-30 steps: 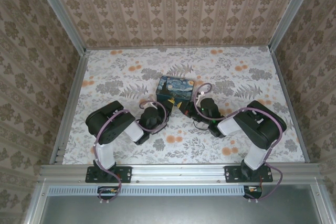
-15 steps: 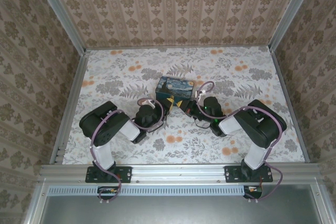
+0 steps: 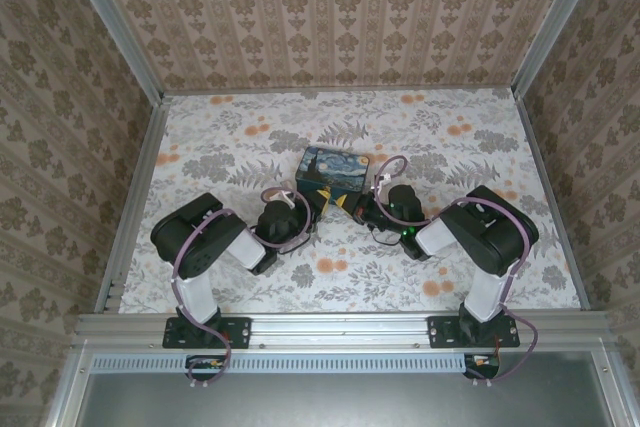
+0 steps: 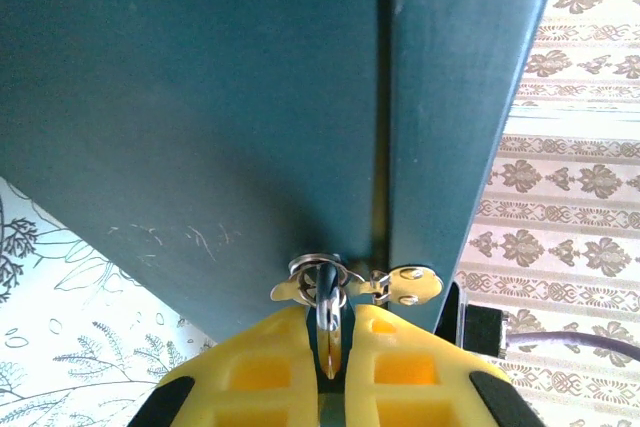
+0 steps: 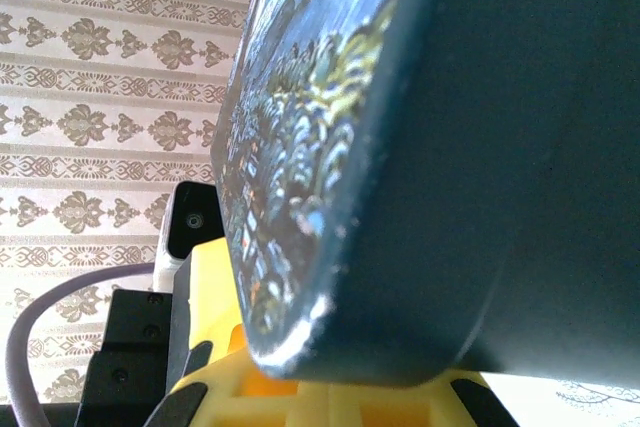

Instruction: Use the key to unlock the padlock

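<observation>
Hanging from the latch (image 4: 405,285) low in the middle of the left wrist view, the padlock (image 4: 329,332) has its thin metal loop threaded through the latch ring. Its small body is pinched between the two yellow fingers (image 4: 270,352) of the left claw (image 4: 331,325), which is clamped tight on it. The dark blue side of the tin (image 4: 200,97) takes up most of that frame above the fingers, with a seam running straight up from the latch. A strip of flowered table (image 4: 60,347) shows at lower left and patterned wall (image 4: 570,197) at right. From the top camera the tin (image 3: 335,171) sits at the centre of the table (image 3: 470,137), painted lid up, and both arms reach in from the bottom of the frame. The left claw (image 3: 304,205) and the right claw are both near the middle of the tin's lower edge. In the right wrist view the tin (image 5: 480,147) looms very close, painted lid facing the left of the frame. Its rounded corner covers the tips of the yellow fingers (image 5: 300,402) along the bottom edge, but the right claw is nearly closed.
</observation>
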`<action>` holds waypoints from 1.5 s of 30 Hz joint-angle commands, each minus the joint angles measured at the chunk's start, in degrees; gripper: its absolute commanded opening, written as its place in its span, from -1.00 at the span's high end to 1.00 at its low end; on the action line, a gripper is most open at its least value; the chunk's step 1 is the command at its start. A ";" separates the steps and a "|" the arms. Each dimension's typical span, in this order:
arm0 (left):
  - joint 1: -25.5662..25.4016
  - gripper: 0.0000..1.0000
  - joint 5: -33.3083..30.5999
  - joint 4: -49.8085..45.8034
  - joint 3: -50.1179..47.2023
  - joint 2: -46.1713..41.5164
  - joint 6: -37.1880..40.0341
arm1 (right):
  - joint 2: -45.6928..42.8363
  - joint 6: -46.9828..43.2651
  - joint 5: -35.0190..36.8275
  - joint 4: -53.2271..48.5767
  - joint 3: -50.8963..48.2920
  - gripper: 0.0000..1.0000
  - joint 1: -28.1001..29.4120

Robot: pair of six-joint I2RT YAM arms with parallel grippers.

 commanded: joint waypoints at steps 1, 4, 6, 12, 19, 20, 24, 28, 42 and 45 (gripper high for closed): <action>-3.08 1.00 15.08 -0.69 -0.39 -1.19 1.62 | -1.68 -4.80 -2.54 6.07 4.84 1.00 0.86; -3.11 1.00 14.99 -0.65 -0.39 -1.10 1.42 | -2.43 -10.79 -2.79 2.54 4.94 1.00 0.92; -3.12 1.00 14.91 -0.73 -0.44 -0.97 1.28 | -3.24 -14.81 -2.17 -0.37 5.08 1.00 1.18; -3.39 1.00 14.39 -0.69 -0.31 -0.40 1.33 | -7.22 -25.65 1.68 -9.97 6.86 1.00 3.46; -3.65 1.00 14.03 -0.71 -0.46 -0.32 1.68 | 0.12 4.12 4.30 10.26 5.71 1.00 2.62; -3.65 1.00 14.03 -0.73 -0.41 -0.32 1.68 | 1.11 7.93 4.93 10.48 6.14 1.00 2.57; -3.83 1.00 13.78 -0.73 -0.59 -0.36 1.68 | -0.30 14.82 7.63 10.34 6.74 1.00 2.54; -3.90 1.00 13.54 -0.73 -0.82 -0.67 1.73 | 0.10 23.69 9.97 10.24 6.02 1.00 1.31; -4.18 1.00 12.82 -0.73 -1.23 -1.37 1.77 | 4.11 23.60 3.73 9.45 7.95 1.00 -1.75; -4.18 1.00 12.45 -0.76 -1.69 -1.55 1.98 | 5.42 22.35 3.25 9.80 6.74 1.00 -2.24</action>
